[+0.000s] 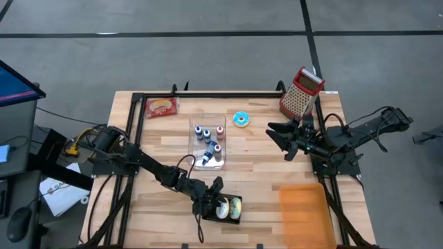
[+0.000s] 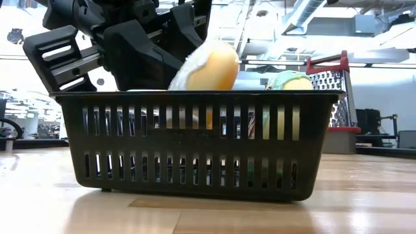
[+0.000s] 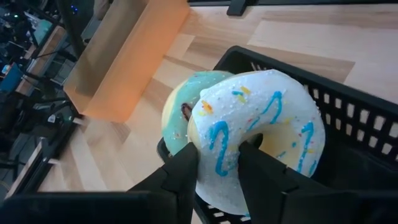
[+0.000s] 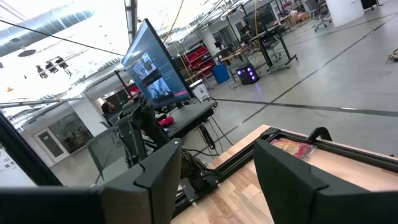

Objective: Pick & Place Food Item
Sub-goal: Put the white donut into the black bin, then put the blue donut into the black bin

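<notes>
I am working at one wooden table (image 1: 256,155) standing on a grey floor, with an open workshop of monitors and shelving showing beyond it. At about five o'clock on the table one orange tray (image 1: 303,211) is lying flat. At one o'clock one red-handled grater (image 1: 300,92) is standing, and near the centre one clear box (image 1: 208,143) is holding small bottles. At six o'clock one black slatted basket (image 2: 195,146) is sitting, and I am counting three doughnuts in all: my left gripper (image 3: 217,165) is clamping the white doughnut with blue icing lines (image 3: 261,130) over this basket, its fingers (image 3: 180,177) pinching the ring's edge, while a pale green doughnut (image 3: 180,109) is resting inside the basket, touching it. The third, a blue-iced doughnut (image 1: 241,119), is lying at twelve o'clock, well apart. At eleven o'clock one red packet (image 1: 161,106) is lying. My right gripper (image 1: 277,135) is hovering at three o'clock, fingers apart and holding nothing.
</notes>
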Robot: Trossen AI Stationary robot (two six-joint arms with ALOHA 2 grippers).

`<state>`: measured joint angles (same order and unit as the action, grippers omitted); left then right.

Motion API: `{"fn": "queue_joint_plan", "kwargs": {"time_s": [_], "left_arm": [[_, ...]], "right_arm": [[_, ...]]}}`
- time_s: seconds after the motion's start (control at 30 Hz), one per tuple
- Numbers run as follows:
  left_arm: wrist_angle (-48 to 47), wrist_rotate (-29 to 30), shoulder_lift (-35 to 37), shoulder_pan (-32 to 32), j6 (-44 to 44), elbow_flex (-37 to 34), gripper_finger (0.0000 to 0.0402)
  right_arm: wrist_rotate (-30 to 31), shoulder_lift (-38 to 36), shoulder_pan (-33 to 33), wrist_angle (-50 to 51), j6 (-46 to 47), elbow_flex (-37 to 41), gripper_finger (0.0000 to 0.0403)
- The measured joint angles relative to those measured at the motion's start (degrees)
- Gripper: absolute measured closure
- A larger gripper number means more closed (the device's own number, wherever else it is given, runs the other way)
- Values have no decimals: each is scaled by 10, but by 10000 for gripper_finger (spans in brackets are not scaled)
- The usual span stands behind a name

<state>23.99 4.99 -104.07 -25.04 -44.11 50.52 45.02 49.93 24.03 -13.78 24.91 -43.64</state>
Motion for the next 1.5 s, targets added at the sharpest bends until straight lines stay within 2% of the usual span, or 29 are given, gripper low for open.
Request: {"fn": "queue_joint_plan", "kwargs": {"time_s": [0.37,0.8,1.23,1.5], "left_arm": [[10,-5,0,4,0,0,256],[6,-27,0,19,-2,0,247],[7,-34,0,23,21,0,203],[10,-28,0,23,25,0,199]], "right_arm": [[0,0,0,0,1,0,210],[0,0,0,0,1,0,210],[0,0,0,6,0,0,210],[0,0,0,9,1,0,210]]}}
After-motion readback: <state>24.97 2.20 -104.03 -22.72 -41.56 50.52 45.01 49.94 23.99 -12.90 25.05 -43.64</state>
